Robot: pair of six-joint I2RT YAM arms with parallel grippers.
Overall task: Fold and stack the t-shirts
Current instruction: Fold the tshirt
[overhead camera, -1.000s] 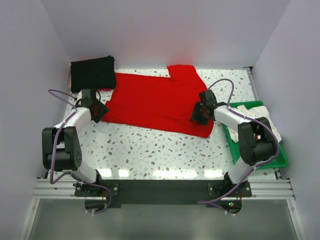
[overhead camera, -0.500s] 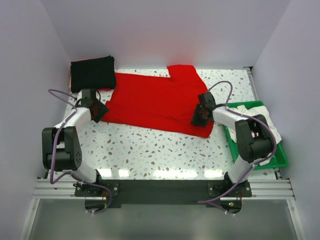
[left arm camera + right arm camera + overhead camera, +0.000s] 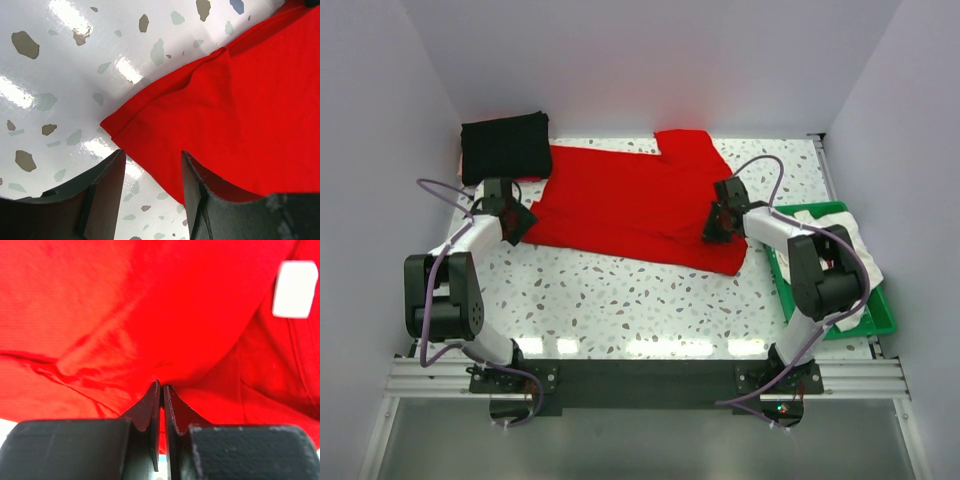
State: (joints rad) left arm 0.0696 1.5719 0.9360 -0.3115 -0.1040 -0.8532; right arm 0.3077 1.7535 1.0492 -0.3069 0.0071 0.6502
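Red t-shirt (image 3: 630,205) stretches sideways, hem beside the black t-shirt (image 3: 505,147). Wrist views alone show right gripper (image 3: 162,388) pinching its cloth, left gripper (image 3: 152,162) parted over its edge

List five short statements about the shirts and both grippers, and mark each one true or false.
1. The right gripper is shut on the red shirt. True.
2. The left gripper is clamped on cloth. False: its fingers stand apart, with the red shirt's corner edge between them.
3. The black shirt lies folded at the far left corner. True.
4. The whitish shirt is spread on the table. False: it is bunched in the green tray.
5. The red shirt is folded. False: it lies spread out on the table.
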